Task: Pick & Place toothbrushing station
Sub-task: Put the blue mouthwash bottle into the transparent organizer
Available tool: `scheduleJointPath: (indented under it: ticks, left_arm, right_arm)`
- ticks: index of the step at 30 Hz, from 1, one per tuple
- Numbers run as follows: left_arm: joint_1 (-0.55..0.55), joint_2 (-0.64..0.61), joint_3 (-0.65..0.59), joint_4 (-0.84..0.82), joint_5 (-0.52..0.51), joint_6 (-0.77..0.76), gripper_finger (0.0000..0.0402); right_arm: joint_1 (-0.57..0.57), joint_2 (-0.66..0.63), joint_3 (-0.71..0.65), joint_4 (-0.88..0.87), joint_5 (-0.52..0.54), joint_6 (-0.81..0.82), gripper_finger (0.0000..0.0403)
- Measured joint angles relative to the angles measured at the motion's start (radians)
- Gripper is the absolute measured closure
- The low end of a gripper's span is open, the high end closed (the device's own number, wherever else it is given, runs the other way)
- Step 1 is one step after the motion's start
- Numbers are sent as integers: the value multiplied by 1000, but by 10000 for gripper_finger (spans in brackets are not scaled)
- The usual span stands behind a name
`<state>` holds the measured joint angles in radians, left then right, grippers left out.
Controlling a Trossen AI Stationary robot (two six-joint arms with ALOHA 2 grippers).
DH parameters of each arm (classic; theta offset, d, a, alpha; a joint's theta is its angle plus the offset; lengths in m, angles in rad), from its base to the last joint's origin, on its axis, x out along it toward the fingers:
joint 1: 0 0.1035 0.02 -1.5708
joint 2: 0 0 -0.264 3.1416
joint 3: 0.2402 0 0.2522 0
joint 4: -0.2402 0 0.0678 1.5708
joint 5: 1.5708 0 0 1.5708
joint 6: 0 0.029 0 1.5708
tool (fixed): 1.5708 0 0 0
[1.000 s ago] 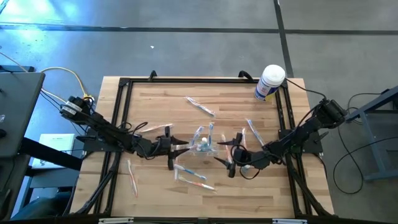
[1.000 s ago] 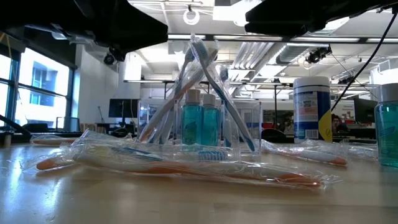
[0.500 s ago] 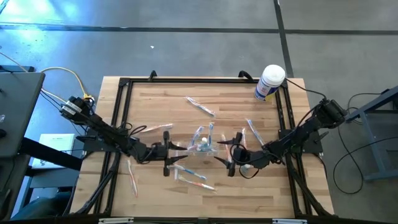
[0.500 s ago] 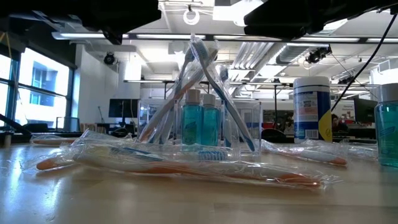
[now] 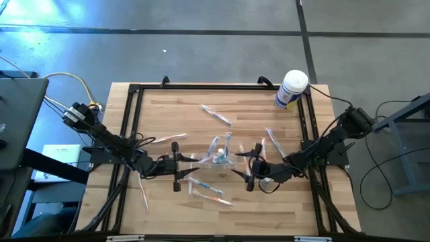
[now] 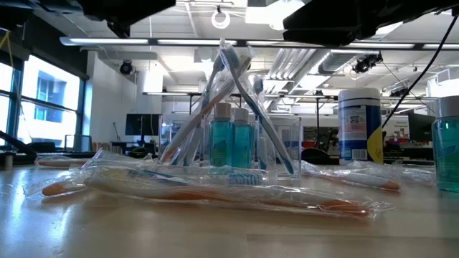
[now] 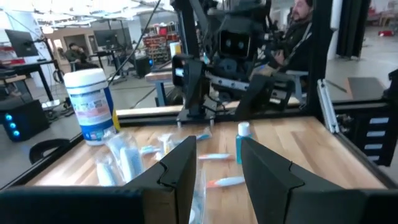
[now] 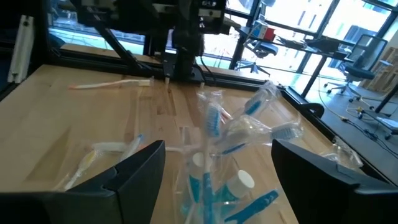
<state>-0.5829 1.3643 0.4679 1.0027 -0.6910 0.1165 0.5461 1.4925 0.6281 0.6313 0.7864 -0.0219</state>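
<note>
since the earlier frame, the left gripper (image 5: 176, 165) has drawn back from the centre toward its own side; nothing else has shifted. its fingers stand partly apart with nothing between them, apparently a release or a repositioning.

table (image 5: 168, 114): wooden, strewn with wrapped toothbrushes lying flat.

white canister (image 5: 291, 89): parked at the far right corner, clear of the work; blue label present, text not legible.

right gripper (image 5: 251, 167): jaws spread wide, empty, waiting just beside the station, likely poised to take it.

toothbrushing station (image 5: 220, 157): mid-table between both grippers, upright, brushes leaning in it and small teal bottles (image 6: 231, 140) inside, so it is already loaded. no readable writing on it.
</note>
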Motion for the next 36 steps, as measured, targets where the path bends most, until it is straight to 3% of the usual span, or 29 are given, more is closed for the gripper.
scheduleJointPath:
  ticks: [8, 13, 25, 33, 36]
  left_arm:
    - [-22, -117, 0, -216, -27, -99, 278]
    - [-21, -197, -1, -374, -27, -203, 278]
    - [-22, -273, -1, -489, -26, -271, 278]
    - [-22, -273, -1, -488, -19, -273, 278]
    - [-22, -273, -1, -489, -18, -275, 278]
  right_arm:
    - [4, 0, 0, -5, 21, -3, 117]
    - [26, -3, 0, -52, 137, 1, 117]
    - [41, -16, 0, -119, 382, -4, 117]
    - [-20, -16, 0, -130, 392, -2, 117]
    - [-32, -16, 0, -160, 361, 90, 117]
